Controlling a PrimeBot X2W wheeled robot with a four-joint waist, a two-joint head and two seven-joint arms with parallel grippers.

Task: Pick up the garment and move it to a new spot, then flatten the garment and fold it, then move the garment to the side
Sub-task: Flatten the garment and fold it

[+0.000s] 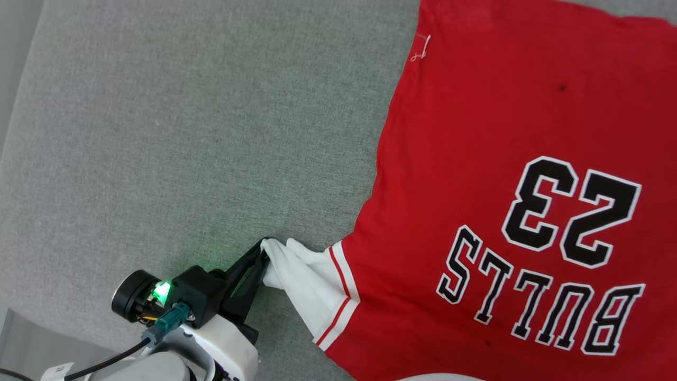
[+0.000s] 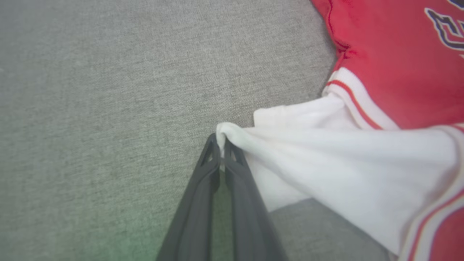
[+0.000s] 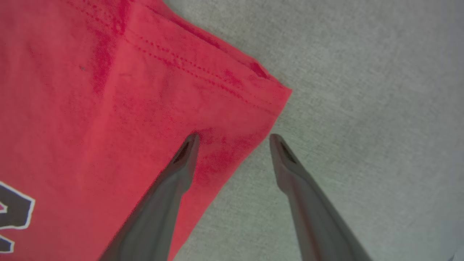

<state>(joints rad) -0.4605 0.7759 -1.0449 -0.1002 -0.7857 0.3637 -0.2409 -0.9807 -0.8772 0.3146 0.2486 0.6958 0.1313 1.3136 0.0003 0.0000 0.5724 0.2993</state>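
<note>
Grey woven fabric surface (image 1: 185,132) all round, flat and plain. Spread on it, print side up: the red jersey T-shirt with white short sleeves and striped trim (image 1: 476,106). Landmark for places: the black white-outlined "BULLS 23" print (image 1: 550,254), upside down in the head view, so collar end toward the robot and hem on the far side of the print.

Left gripper (image 1: 263,253): out to the left of the print, beyond the red body's edge, two dark fingers pressed together on the very tip of the white sleeve (image 1: 301,280). Drawn taut from that pinch back toward the print, long axis running from fingertips to the striped seam.

Right gripper (image 3: 233,139): fingers wide apart, holding nothing, poised at a stitched hem corner (image 3: 270,85) well away from the print. Straddles the side edge there, one fingertip over red cloth, the other over bare grey, corner point just beyond both. Touching or hovering: cannot tell.

Judged step: flattening. Seemingly turns on opposite pulls: sleeve outward, away from the print, along its own axis; hem corner to be nipped first, calling for a short descent and a close across the edge. Nearer arm for the sleeve: left, already on it. Likely risk: thin jersey slipping from so small a pinch.
</note>
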